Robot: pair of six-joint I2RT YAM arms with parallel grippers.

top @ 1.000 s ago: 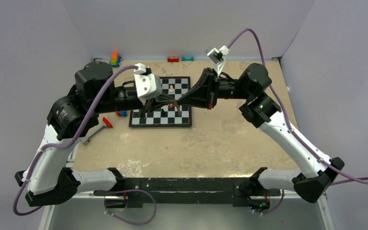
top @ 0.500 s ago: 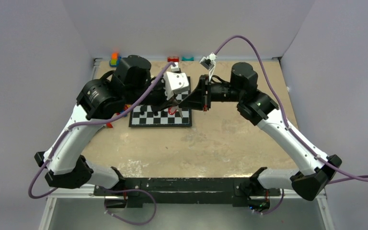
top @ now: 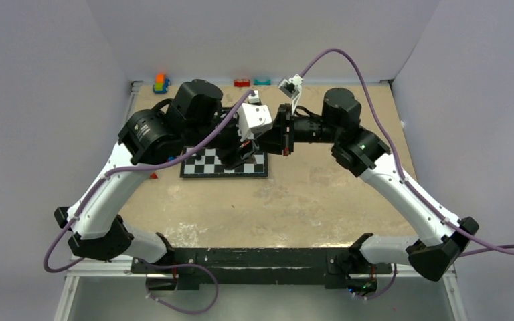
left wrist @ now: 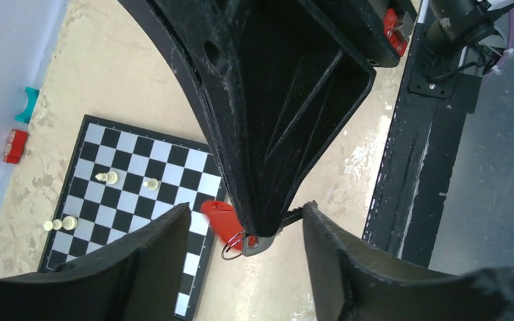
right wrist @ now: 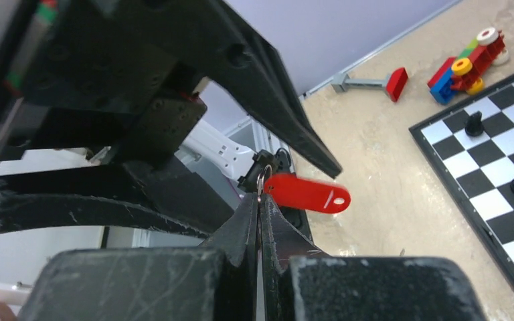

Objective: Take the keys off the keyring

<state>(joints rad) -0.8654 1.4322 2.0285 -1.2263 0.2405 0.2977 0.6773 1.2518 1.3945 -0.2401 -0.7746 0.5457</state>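
My right gripper is shut on a grey key and holds it in the air over the near right corner of the chessboard. From the key's head hang the thin wire keyring and a red tag. The key's blade sticks out sideways towards one finger of the left gripper. My left gripper is open, with its fingers on either side of the right gripper's tip and nothing gripped. In the top view the left gripper and right gripper meet tip to tip above the board.
Pale chess pieces stand on the chessboard, and dark pieces are on its left side. A toy of coloured blocks and a red-headed tool lie left of the board. Red and teal blocks sit by the back wall.
The left arm has moved down beside the right gripper, and its jaws have opened around that gripper's tip. The right gripper stays shut and has moved slightly down.
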